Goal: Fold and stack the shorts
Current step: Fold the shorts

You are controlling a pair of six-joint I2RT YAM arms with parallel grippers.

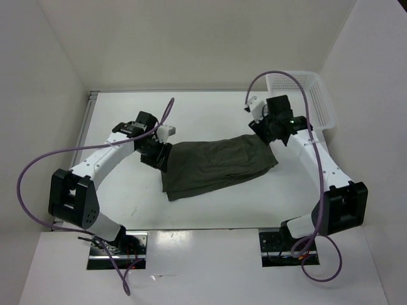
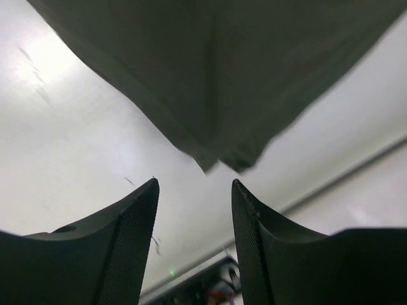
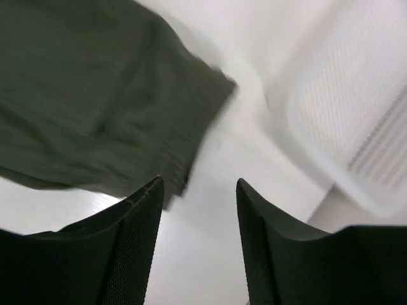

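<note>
shorts (image 1: 219, 165) | cut off in both wrist views; basket (image 3: 346, 111) blurred

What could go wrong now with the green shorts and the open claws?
The left gripper hangs open right at the corner of the shorts. As it pulls away, a finger might snag the cloth and spoil the fold. The right gripper is open between the shorts and the white basket, so a wide swing could bump the basket.
</note>
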